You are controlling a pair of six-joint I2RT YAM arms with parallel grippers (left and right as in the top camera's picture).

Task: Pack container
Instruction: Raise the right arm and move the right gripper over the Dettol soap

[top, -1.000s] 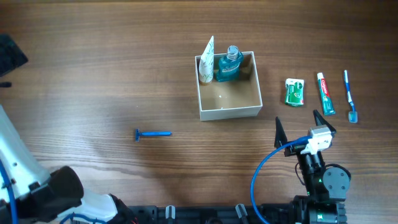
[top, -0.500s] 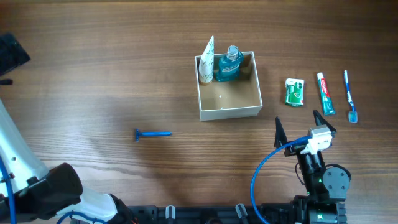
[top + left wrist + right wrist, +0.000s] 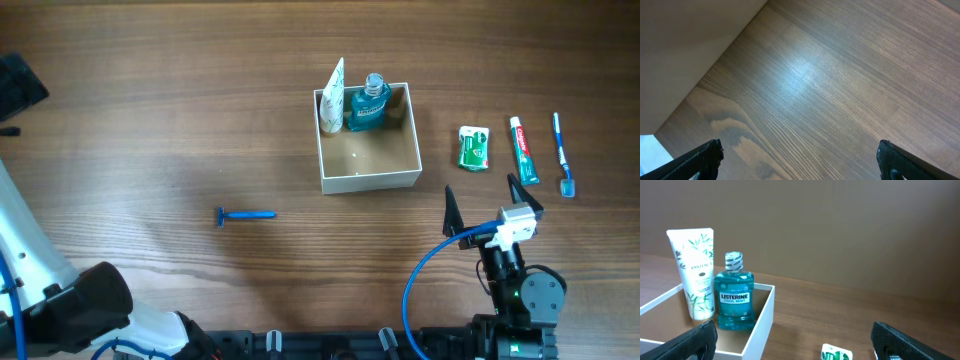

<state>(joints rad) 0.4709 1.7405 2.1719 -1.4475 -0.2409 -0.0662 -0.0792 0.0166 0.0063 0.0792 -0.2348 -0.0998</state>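
Container (image 3: 368, 181) part-packed; left gripper (image 3: 799, 150) and right gripper (image 3: 479, 184) spread, empty.
Tube (image 3: 333, 100) and bottle (image 3: 368, 108) stand at its back wall, likely saving floor space.

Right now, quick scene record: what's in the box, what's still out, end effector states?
container: box, open top
in box: tube and mouthwash, upright at the back wall
out, right of box: green packet, toothpaste, toothbrush
out, left of box: razor
left end effector: open, empty
right end effector: open, empty, near side of the packet
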